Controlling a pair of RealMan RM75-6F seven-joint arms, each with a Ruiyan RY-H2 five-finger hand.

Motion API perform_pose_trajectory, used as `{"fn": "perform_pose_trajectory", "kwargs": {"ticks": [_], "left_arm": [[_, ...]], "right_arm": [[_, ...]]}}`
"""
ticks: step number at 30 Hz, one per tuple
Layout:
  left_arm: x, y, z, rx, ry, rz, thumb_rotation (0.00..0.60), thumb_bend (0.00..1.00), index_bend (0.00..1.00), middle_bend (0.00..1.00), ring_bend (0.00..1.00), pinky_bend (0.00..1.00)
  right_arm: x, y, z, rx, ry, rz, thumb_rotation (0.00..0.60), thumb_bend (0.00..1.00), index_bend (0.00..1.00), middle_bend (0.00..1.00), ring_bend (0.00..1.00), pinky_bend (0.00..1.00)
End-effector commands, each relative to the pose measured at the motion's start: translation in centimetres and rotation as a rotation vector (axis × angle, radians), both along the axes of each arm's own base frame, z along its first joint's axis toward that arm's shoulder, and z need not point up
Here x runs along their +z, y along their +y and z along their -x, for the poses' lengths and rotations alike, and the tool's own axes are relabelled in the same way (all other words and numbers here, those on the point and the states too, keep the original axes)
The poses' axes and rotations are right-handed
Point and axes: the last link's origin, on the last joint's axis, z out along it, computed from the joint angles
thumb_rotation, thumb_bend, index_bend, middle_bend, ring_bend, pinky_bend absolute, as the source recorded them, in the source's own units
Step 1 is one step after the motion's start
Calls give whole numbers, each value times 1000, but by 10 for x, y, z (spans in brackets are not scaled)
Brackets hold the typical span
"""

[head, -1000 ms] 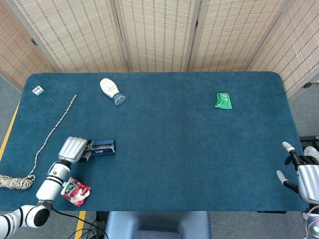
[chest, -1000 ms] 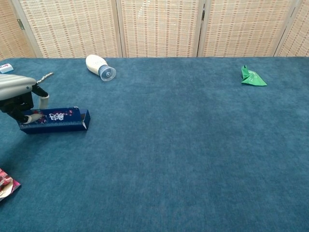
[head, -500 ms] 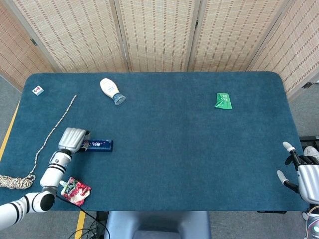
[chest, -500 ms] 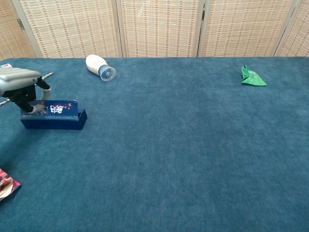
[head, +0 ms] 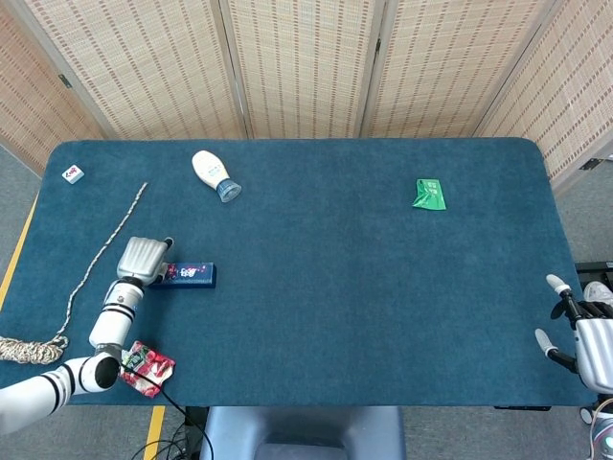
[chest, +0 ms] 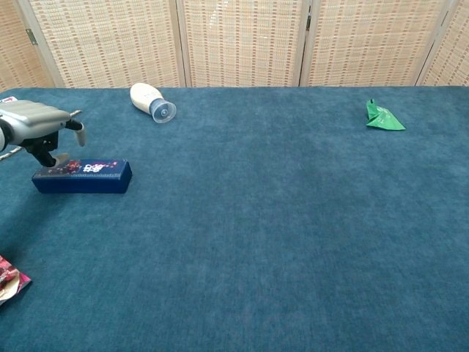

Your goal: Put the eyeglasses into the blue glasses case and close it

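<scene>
Head view first: the blue case [head: 188, 275] lies flat and closed on the table [head: 364, 287], out toward nine o'clock from the table's middle, long side running left to right. The left hand [head: 144, 259] sits over the case's left end, knuckles up, so from above I cannot tell how its fingers lie. No eyeglasses show anywhere (presumably already inside, though that is only a guess). The right hand [head: 579, 335] hangs off the table edge at four o'clock, fingers apart and holding nothing. Chest view next: the case [chest: 82, 177] reads as a stiff, boxy shell, probably light and a little slick on its printed lid, yet unlikely to slide much on the napped cloth; its long sides look like the sensible place to grip, since the ends offer little surface. The left hand [chest: 37, 128] hovers at the case's left end with fingers curled downward, thumb tip [chest: 61, 158] at or just above the lid, forefinger held clear, nothing grasped.
</scene>
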Motion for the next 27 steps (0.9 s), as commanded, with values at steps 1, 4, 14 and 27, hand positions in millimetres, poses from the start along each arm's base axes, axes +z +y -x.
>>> {"fn": "perform_pose_trajectory", "kwargs": {"ticks": [1,4,14,27], "left_arm": [[2,4,-3,4,1,-24,600,515,182,1000,961,979],[9,2,-7,22,-45,-21,600,514,158,1000,961,978],[17,-23,-21,50,-100,122,600,488,158,1000,958,976],[-9,-20,-20,80,-105,152,600,406,189,1000,957,976]], "right_arm": [[0,0,0,-1,0,1,600,265,141,519,488,376],[1,0,1,-1,0,4,600,265,141,519,488,376],[-1,-2,1,1,-4,-3,600,266,141,519,488,376],[0,-1,5,-8,-10,2,600,265,141,519,488,376]]}}
